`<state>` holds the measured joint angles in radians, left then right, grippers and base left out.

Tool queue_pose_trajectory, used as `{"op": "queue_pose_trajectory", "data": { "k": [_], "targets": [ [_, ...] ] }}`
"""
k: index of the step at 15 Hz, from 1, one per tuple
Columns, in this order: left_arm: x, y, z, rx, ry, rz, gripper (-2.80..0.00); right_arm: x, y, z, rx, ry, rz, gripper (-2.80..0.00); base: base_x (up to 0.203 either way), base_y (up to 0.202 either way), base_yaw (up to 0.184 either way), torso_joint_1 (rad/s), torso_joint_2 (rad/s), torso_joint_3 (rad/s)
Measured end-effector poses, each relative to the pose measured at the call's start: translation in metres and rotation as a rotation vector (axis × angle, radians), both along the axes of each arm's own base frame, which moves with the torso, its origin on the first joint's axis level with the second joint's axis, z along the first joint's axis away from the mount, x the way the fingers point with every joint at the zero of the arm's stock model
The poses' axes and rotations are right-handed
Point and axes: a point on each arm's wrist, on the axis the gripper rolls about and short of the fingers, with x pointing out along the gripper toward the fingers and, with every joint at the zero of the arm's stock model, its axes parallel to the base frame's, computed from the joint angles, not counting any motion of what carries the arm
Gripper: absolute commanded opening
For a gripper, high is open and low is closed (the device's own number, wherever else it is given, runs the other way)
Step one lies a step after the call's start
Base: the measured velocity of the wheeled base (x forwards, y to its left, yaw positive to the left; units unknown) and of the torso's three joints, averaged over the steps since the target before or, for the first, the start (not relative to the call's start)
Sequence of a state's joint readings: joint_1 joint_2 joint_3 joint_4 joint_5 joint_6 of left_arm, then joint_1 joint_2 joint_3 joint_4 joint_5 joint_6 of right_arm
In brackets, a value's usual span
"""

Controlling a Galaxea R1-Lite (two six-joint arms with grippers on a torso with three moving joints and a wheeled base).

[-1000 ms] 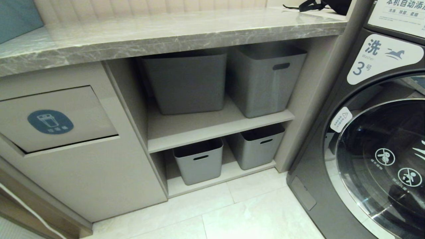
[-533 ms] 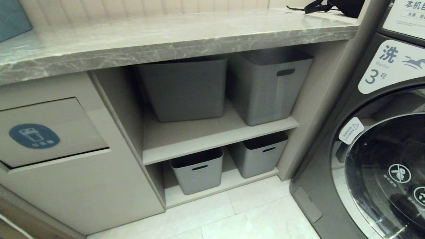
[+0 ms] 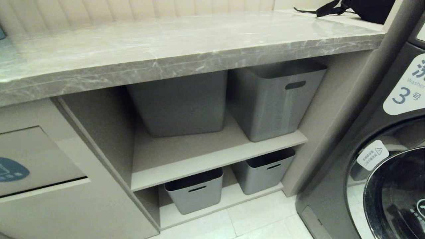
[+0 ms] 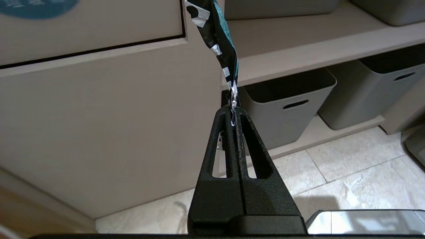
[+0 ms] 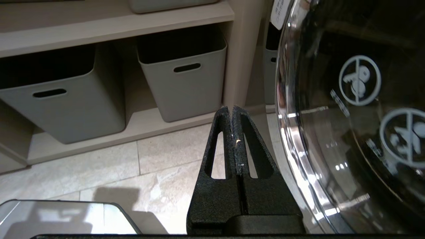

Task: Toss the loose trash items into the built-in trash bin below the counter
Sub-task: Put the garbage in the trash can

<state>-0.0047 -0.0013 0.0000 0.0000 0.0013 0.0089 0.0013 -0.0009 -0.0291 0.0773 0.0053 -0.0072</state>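
Left gripper (image 4: pixel 233 111): fingers pressed together on the end of a crumpled strip of trash (image 4: pixel 221 46), turquoise with black and white markings. The strip stands up from the fingertips and runs out of the left wrist view. Ahead of this gripper stands the beige cabinet panel of the built-in trash bin (image 4: pixel 99 109); the dark seam under its tilt flap (image 4: pixel 89 23) lies above and to one side of the held strip, and part of the blue sticker (image 4: pixel 36 5) shows at the picture's edge. The strip's upper part overlaps the corner of the flap in the picture; contact cannot be told. Beyond the fingertips on the other side, two grey tubs (image 4: pixel 285 106) sit on the lower shelf.

Right gripper (image 5: pixel 231 111): fingers fully together, nothing between them, touching nothing. It hangs above the pale floor tiles (image 5: pixel 166 172), with the lower-shelf tubs (image 5: pixel 184 79) ahead and the washing machine door glass (image 5: pixel 348 116) close alongside.

Head view: neither arm visible. The counter (image 3: pixel 166 49) spans the top, a black bag (image 3: pixel 362 8) at its far end. The bin flap (image 3: pixel 36 159) is at the left edge beneath the slab, shut. Only the one trash piece is visible
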Motion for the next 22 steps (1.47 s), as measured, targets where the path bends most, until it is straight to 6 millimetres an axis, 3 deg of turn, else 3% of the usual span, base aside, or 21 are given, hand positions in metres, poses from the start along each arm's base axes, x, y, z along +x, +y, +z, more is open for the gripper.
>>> {"op": "queue_pose_trajectory", "data": {
  "k": [9,12,14,16,17,19,22],
  "targets": [
    [-0.001,0.000,0.005,0.018,-0.011,-0.006,-2.80,0.000,0.000,0.000,0.000,0.000,0.000,-2.80,0.007,0.000,0.000,0.001,0.00,-0.001],
    [-0.006,0.000,0.050,0.002,-0.091,-0.002,-2.80,0.000,0.000,0.000,0.000,0.000,0.000,-2.80,0.000,0.000,0.000,0.000,0.00,0.000],
    [0.006,0.001,0.079,-0.083,-0.045,0.051,-2.80,0.000,0.000,0.000,0.000,0.000,0.000,-2.80,0.000,0.000,0.000,0.000,0.00,0.000],
    [0.030,0.003,0.095,-0.226,0.051,0.152,-2.80,0.000,0.000,0.000,0.000,0.000,0.000,-2.80,0.000,0.000,0.000,0.000,0.00,0.000],
    [0.042,0.004,0.094,-0.316,0.108,0.209,-2.80,0.000,0.000,0.000,0.000,0.000,0.000,-2.80,0.000,0.000,0.000,0.000,0.00,0.000],
    [0.056,0.005,0.068,-0.444,0.247,0.301,-2.80,0.000,0.000,0.000,0.000,0.000,0.000,-2.80,0.000,0.000,0.000,0.000,0.00,0.000],
    [0.060,0.005,0.037,-0.528,0.373,0.373,-2.80,0.000,0.000,0.000,0.000,0.000,0.000,-2.80,0.000,0.000,0.000,0.000,0.00,0.000]
  ]
}}
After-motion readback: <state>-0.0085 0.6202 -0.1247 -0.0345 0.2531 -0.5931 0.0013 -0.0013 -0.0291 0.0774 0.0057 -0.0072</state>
